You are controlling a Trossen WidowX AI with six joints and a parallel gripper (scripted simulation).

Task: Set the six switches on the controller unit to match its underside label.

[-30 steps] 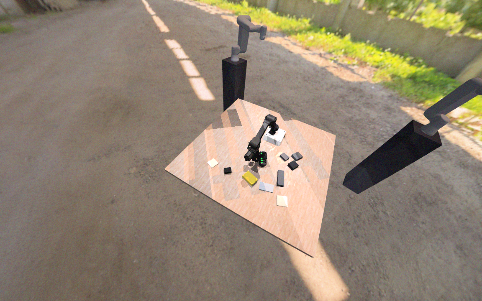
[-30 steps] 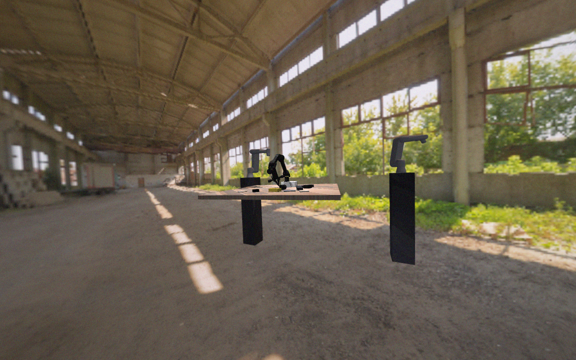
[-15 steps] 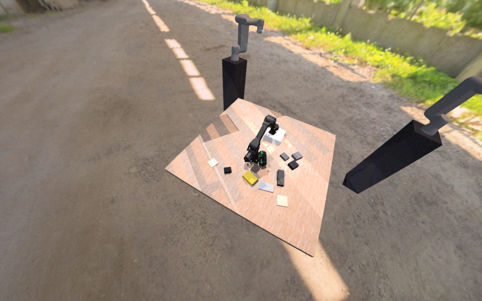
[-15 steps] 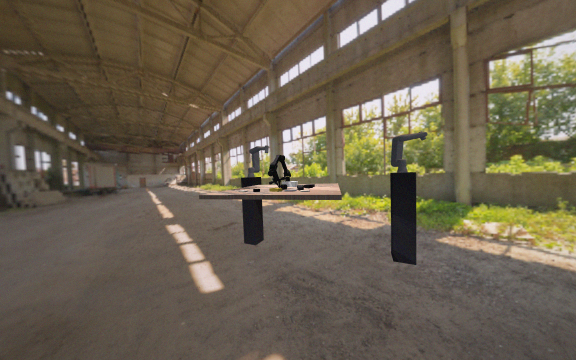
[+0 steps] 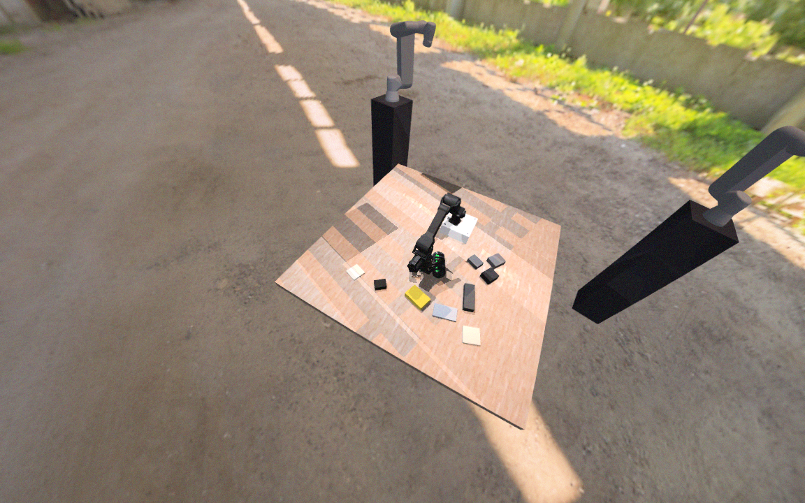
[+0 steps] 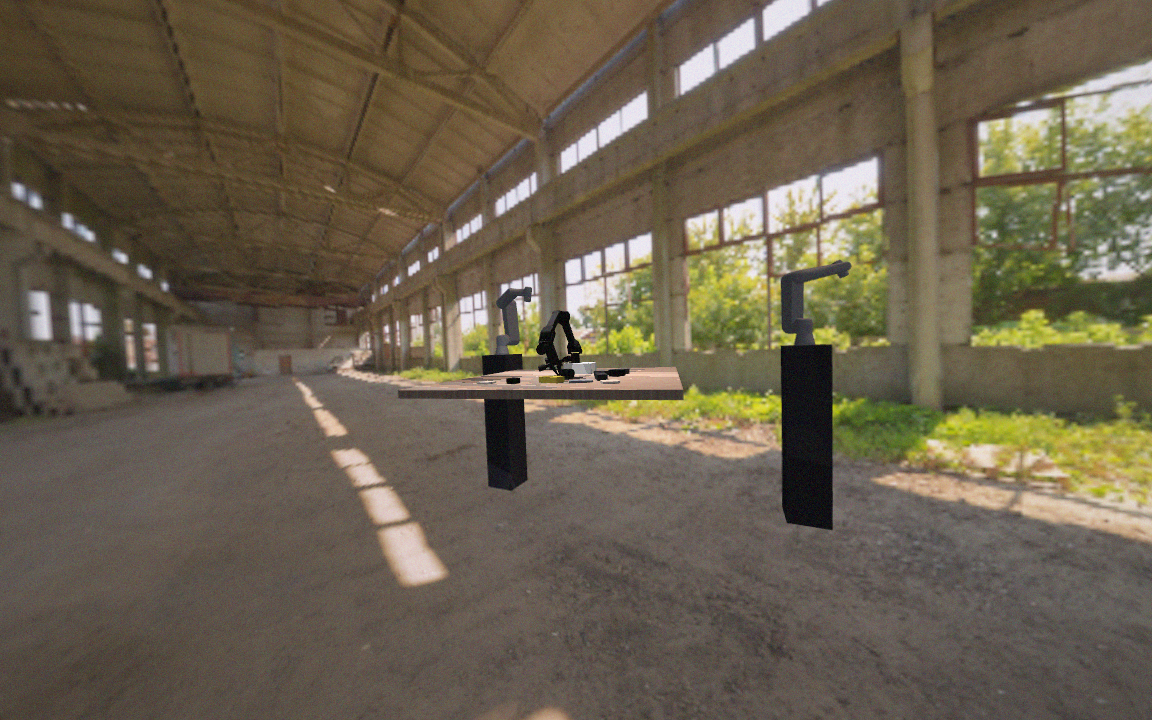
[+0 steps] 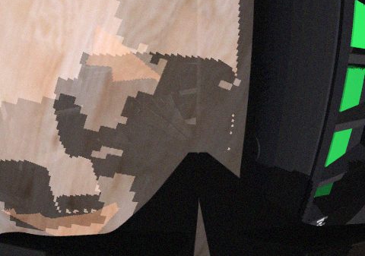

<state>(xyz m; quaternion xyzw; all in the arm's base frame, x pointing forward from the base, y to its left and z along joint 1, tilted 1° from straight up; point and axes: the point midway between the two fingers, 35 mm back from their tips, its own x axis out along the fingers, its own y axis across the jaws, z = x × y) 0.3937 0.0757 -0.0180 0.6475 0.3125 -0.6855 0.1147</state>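
The dark grey controller unit (image 5: 436, 269) (image 7: 296, 77) stands on the bench (image 5: 499, 375) just beside my gripper (image 5: 418, 273) (image 7: 198, 153). The wrist view shows its tall side wall at the right, with the green ends of several switches beyond it; the numbers are out of sight. Whether it is slightly tilted, I cannot tell. The label on its underside is hidden. My gripper is shut and empty, its tips low at the unit's side. Whether a finger touches the wall, I cannot tell.
A yellow block (image 5: 418, 297), a grey-blue plate (image 5: 444, 311) and a long dark module (image 5: 468, 297) lie near the unit. Small dark modules lie to its right in the top view. A black block (image 5: 379, 283) and a white tile (image 5: 355, 271) lie left; a cream tile (image 5: 471, 335) lies nearer the front.
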